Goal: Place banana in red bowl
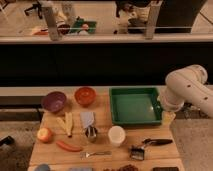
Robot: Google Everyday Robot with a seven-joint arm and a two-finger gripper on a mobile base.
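— Wooden desk (46, 154), dim lab. Where's the banana (66, 123)?
— Lying flat near the red bowl (85, 95), not in it.
— The risk?
— The apple (44, 134) and the carrot (68, 146) crowd it; a long reach might snag either.
— The arm?
— Bent at right, claw (167, 118) beside the green tray (135, 91); apart or together, I cannot tell.

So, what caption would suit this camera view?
Banana lies near red bowl; end effector hangs beside green tray's right edge.
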